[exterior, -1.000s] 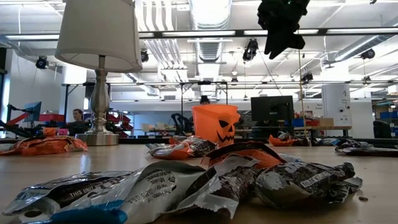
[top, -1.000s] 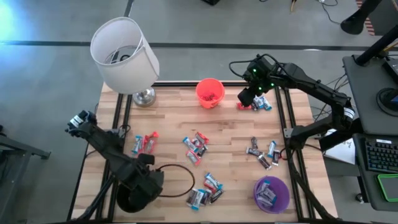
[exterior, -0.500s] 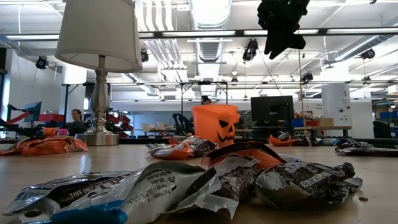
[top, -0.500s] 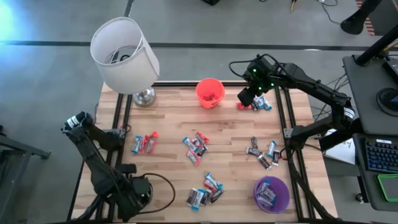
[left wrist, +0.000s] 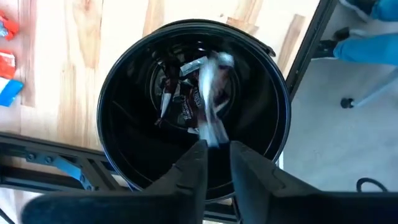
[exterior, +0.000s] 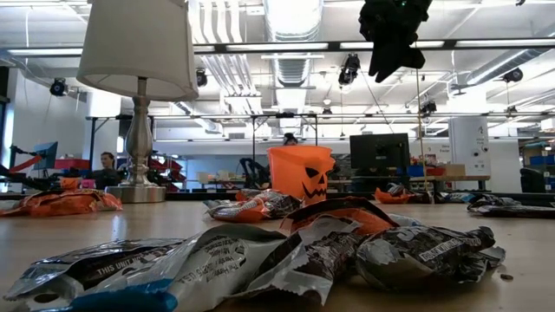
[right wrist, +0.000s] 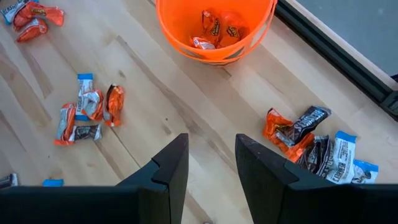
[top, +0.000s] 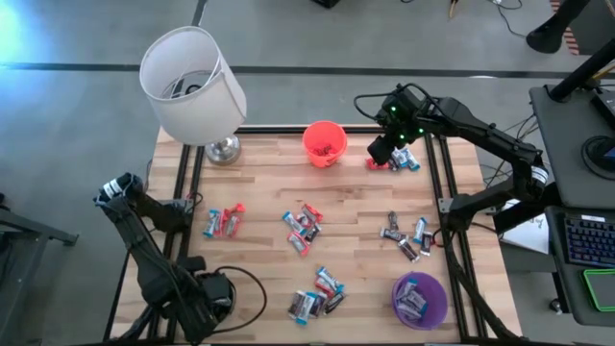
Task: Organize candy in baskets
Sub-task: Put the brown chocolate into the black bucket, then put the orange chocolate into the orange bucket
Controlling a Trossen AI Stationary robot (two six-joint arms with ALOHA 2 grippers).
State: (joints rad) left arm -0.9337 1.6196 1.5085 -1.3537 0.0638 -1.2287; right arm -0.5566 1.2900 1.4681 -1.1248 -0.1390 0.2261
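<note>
- candy: a silver-wrapped piece sits blurred just past the left gripper's fingertips, apparently dropping into the black basket, where dark-wrapped pieces already lie. a second ago the fingers were together; now they stand slightly apart, so the release appears just made.
- black basket: at about 7 o'clock on the table in the high view, under the left arm, which a second ago was further toward 6 o'clock.
- other candy lies in loose clusters from 9 to 5 o'clock; the orange basket at 12 and the purple basket at 5 both hold some.
- right gripper: unmoved at 1 o'clock, fingers apart, empty, above the pile beside the orange basket.
- judgement: one more piece sorted; much remains.
</note>
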